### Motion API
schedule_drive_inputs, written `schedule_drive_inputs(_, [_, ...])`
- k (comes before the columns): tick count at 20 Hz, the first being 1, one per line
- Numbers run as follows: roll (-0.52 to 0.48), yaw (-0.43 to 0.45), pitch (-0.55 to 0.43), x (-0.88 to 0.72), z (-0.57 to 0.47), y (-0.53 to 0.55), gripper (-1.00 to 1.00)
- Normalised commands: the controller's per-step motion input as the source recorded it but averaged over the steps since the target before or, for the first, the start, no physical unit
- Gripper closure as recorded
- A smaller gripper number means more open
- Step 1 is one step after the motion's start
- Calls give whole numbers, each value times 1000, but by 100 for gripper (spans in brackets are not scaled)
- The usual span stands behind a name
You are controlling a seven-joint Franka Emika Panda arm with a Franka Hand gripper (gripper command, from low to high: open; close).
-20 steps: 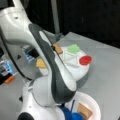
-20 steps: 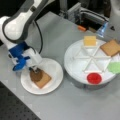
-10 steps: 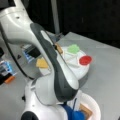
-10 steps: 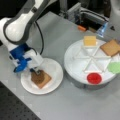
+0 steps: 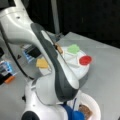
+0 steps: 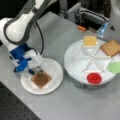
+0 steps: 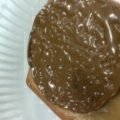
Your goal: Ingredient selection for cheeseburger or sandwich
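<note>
A dark brown patty (image 7: 75, 55) fills the wrist view. It lies on a tan toast square (image 7: 31, 81) on a small white plate (image 7: 12, 50). In a front view this stack (image 6: 41, 80) sits on the plate (image 6: 53, 68), and my gripper (image 6: 37, 70) hangs just over its upper-left corner. The other ingredients lie in a round divided tray (image 6: 75, 72): a yellow-orange cheese square (image 6: 89, 40), a second toast square (image 6: 110, 47), a green leaf piece (image 6: 115, 67) and a red disc (image 6: 94, 78). In a front view the arm hides most of the plate (image 5: 96, 102).
The white arm (image 5: 50, 62) stretches over the tray's near side in a front view. Grey equipment and an orange piece (image 6: 81, 28) stand behind the tray. A dark perforated edge (image 6: 10, 105) runs along the table's lower left.
The gripper has stayed in place over the small plate. The patty has moved to the middle of the toast, which stayed where it was.
</note>
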Motion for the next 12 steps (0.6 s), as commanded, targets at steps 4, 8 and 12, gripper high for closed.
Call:
schedule_drive_inputs(4, [-239,45,-53,-113,64,151,-100])
schedule_drive_inputs(8, [-250,37,-38,-122,108,175,-100])
schedule_drive_inputs(12, [-361,-40,-2,-219,325,208,-100])
